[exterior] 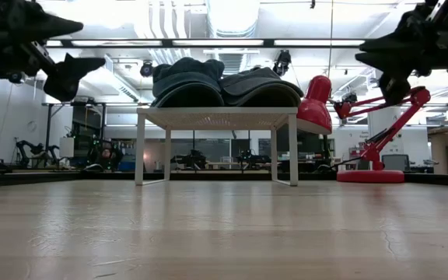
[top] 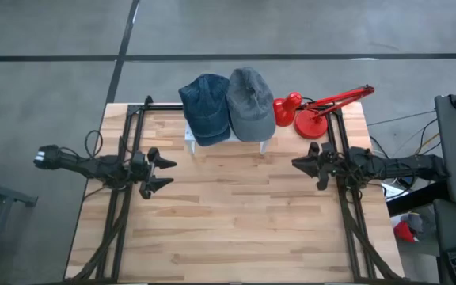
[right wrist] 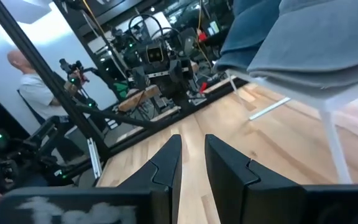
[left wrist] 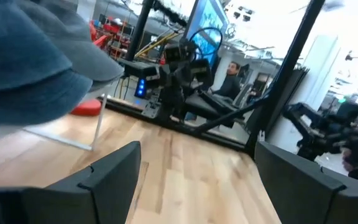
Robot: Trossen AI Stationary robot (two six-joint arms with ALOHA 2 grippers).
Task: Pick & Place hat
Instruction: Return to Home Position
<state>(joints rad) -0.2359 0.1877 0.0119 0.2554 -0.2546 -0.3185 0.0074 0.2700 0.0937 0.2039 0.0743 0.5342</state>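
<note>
Two hats lie side by side on a small white stand at the table's far middle. One is blue denim, the other grey, and both rest on the stand's top. My left gripper hovers level at the table's left, pointing right, open and empty. The denim hat's brim shows close by in its wrist view. My right gripper hovers level at the right, pointing left. Its fingers are drawn almost together with only a narrow slit between them and nothing in it.
A red desk lamp stands on the table right of the stand, its arm reaching to the far right. Black frame rails run along both table sides. Bare wood lies between the grippers. A person is in the room beyond.
</note>
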